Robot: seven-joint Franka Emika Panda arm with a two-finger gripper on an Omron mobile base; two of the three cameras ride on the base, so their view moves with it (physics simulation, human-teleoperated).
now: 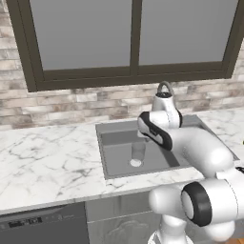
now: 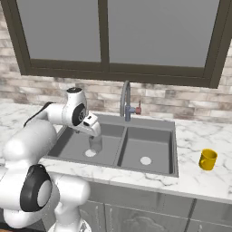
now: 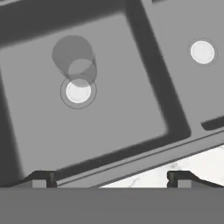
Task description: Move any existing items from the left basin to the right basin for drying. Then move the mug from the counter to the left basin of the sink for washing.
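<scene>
While hovering above the left basin (image 3: 113, 109), tool (image 3: 112, 179) spread wide, holding nothing, tumbler (image 3: 74, 59) upright at drain's 12 o'clock, mug (image 2: 208, 159) on worktop (image 2: 204, 181).

So our white arm with dark joints (image 2: 54, 115) bends up from the lower left of the right base view, wrist tipped down. Our two-finger gripper (image 3: 111, 178) has dark tips spread wide, holding nothing.

base views flanking, hand view above the sink (image 2: 149, 131)
</scene>
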